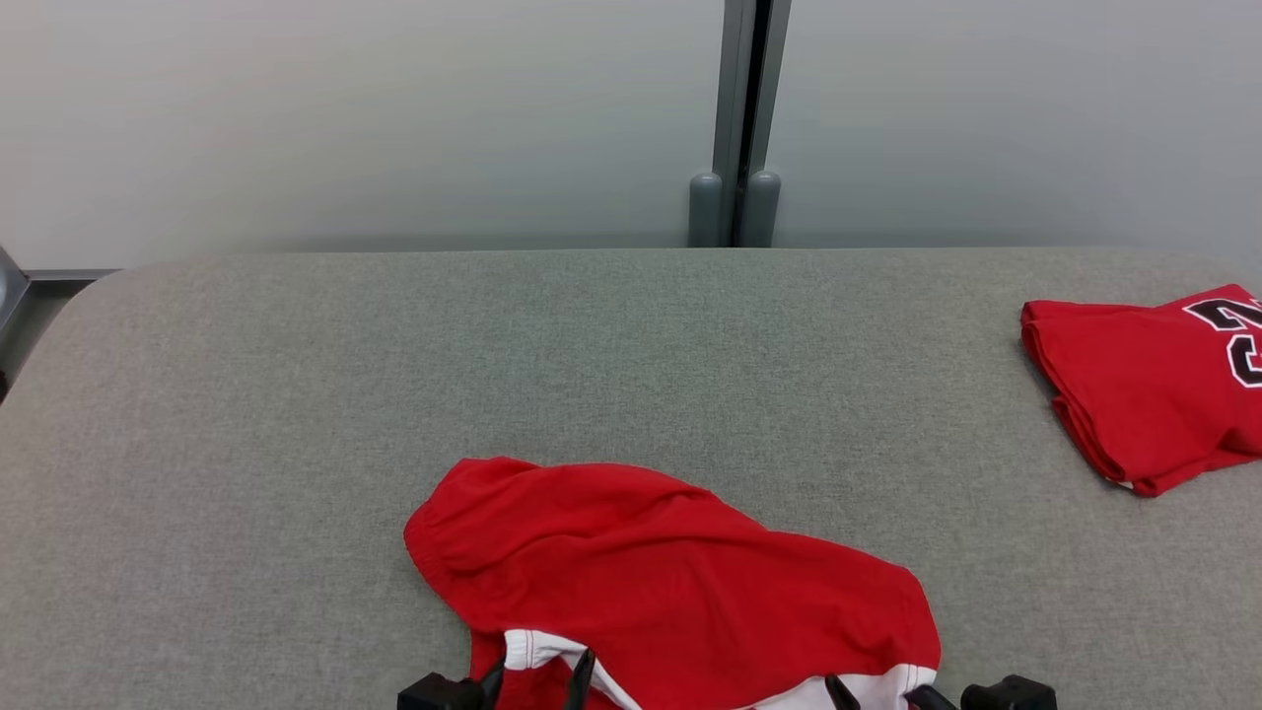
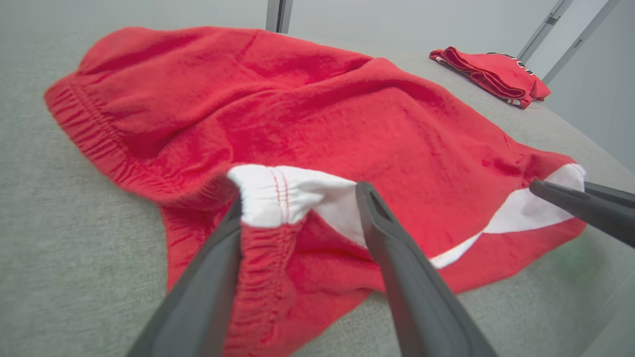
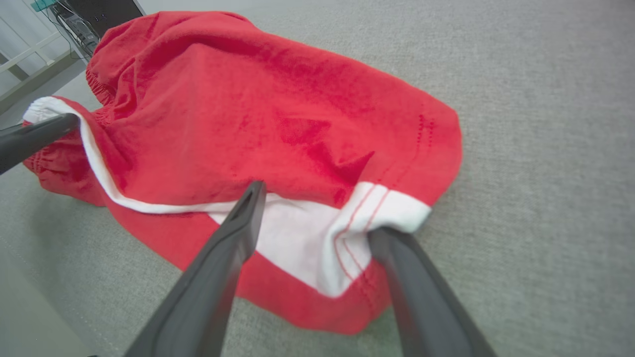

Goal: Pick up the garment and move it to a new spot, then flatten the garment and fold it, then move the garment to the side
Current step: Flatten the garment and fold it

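Note:
A crumpled red garment (image 1: 670,572) with white trim lies on the grey table (image 1: 296,394) near its front edge. My left gripper (image 1: 535,678) is open, and its fingers straddle the garment's white-trimmed left corner (image 2: 278,193). My right gripper (image 1: 880,693) is open too, its fingers either side of the white right corner (image 3: 377,208). In the left wrist view the left gripper (image 2: 300,198) stands wide apart over the garment (image 2: 297,109). The right wrist view shows the right gripper (image 3: 320,213) the same way on the garment (image 3: 248,109).
A second red garment (image 1: 1154,385), folded and with black numerals, lies at the table's right edge. A grey post (image 1: 739,148) stands behind the table against a pale wall. The table's left corner is rounded.

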### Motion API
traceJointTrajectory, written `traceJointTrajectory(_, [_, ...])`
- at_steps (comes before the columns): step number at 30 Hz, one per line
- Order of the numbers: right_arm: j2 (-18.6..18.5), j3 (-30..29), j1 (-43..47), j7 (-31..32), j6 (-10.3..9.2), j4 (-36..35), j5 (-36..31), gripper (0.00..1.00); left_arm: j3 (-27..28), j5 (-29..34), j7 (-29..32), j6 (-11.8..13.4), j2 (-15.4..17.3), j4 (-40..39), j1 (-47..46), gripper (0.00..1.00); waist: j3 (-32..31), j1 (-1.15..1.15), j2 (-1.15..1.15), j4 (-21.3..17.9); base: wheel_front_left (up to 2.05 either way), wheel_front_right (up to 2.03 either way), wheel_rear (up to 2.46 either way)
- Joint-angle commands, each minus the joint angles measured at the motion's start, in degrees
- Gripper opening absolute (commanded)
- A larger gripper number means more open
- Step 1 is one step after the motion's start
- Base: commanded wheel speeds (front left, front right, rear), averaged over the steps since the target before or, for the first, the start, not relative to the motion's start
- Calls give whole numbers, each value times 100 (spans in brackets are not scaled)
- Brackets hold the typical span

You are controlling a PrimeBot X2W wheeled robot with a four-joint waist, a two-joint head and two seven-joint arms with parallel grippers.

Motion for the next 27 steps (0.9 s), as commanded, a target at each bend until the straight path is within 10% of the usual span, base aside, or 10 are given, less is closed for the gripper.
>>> traceJointTrajectory(1, [-41, 50, -140, -24, 4, 27, 21, 100, -71, -62, 3, -11, 20, 63, -167, 100, 15, 0, -1, -13, 0, 0, 0])
traceJointTrajectory(4, [-21, 122, -212, -24, 4, 110, 83, 100, -175, -185, 80, -11, 13, 170, -252, 100, 30, 0, -1, -29, 0, 0, 0])
traceJointTrajectory(6, [15, 242, -304, -25, 4, 265, 121, 56, -299, -259, 225, -11, 23, 338, -346, 100, 34, 0, -1, -44, 0, 0, 0])
traceJointTrajectory(7, [34, 293, -369, -25, 4, 353, 156, 37, -330, -299, 223, -11, 26, 399, -416, 87, 34, 0, -1, -51, 0, 0, 0])
traceJointTrajectory(8, [49, 350, -431, -25, 4, 442, 192, 0, -378, -345, 262, -11, 20, 474, -449, 51, 28, 0, -1, -65, 0, 0, 0])
traceJointTrajectory(10, [67, 428, -538, -25, 4, 547, 255, 0, -435, -451, 237, -11, 5, 532, -514, 0, 12, 0, -1, -74, 0, 0, 0])
traceJointTrajectory(27, [-431, -40, -1002, -25, 4, -1016, 408, 0, 121, -1183, 165, 67, 351, -1039, -1180, 0, 103, 0, -1, -16, 0, 0, 0])
